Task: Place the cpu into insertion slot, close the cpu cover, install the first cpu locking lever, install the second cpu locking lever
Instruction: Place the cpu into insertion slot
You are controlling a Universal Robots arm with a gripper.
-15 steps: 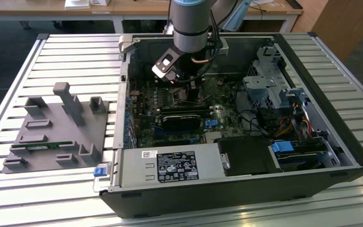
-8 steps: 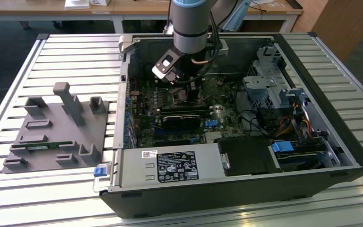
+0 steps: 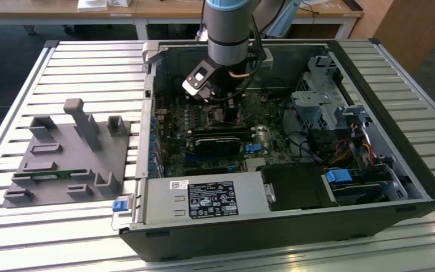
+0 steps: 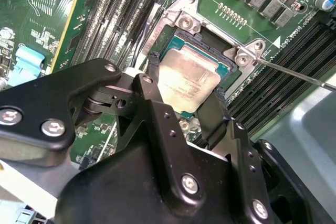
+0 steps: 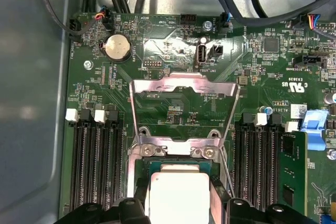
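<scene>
Second wrist view, middle of frame: the hand (image 4: 185, 83) holds the cpu (image 4: 191, 72) flat, right over the insertion slot (image 4: 212, 39).

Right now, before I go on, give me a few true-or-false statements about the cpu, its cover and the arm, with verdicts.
1. The cpu cover is shut over the cpu. False: it stands open, swung up off the insertion slot.
2. The gripper is down at the cpu. True.
3. The arm is outside the computer case. False: it reaches down into the open case.
4. A grey fixture block lies on the slatted table, to the exterior view's left of the case. True.
</scene>
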